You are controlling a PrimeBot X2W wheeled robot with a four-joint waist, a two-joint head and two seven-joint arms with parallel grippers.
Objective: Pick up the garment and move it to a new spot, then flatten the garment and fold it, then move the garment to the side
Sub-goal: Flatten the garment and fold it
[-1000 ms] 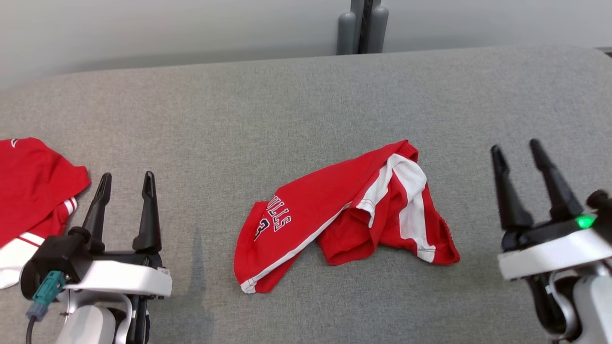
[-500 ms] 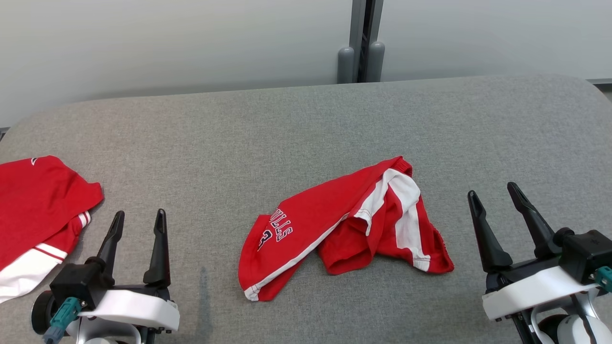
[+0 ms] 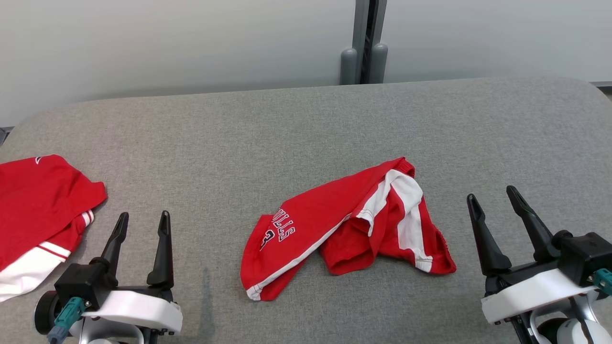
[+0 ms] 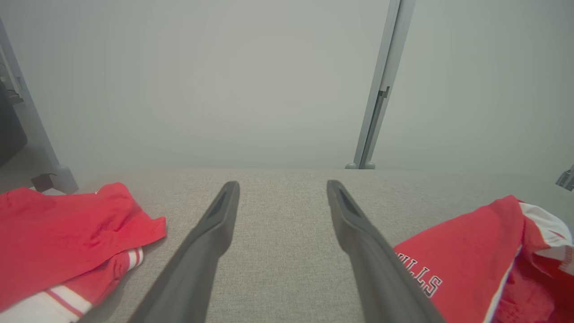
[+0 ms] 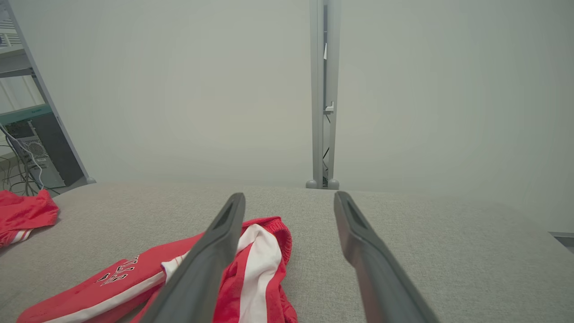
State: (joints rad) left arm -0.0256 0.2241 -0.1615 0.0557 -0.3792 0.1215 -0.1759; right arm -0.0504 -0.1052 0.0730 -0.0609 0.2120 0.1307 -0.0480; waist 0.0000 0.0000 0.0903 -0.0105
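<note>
Both pincers have slid back a little toward the near edge of the worktop (image 3: 239,134). The left pincer (image 3: 144,215) is spread wide and holds nothing, by the near left corner. The right pincer (image 3: 491,193) is spread wide too, by the near right corner. The red garment (image 3: 334,224) with white stripes lies bunched up in the middle of the worktop, between them, touching neither. Its dark letters (image 3: 283,225) read "ULLS", with a 3 beside them. Another red cloth (image 3: 38,200) lies at the left edge.
</note>
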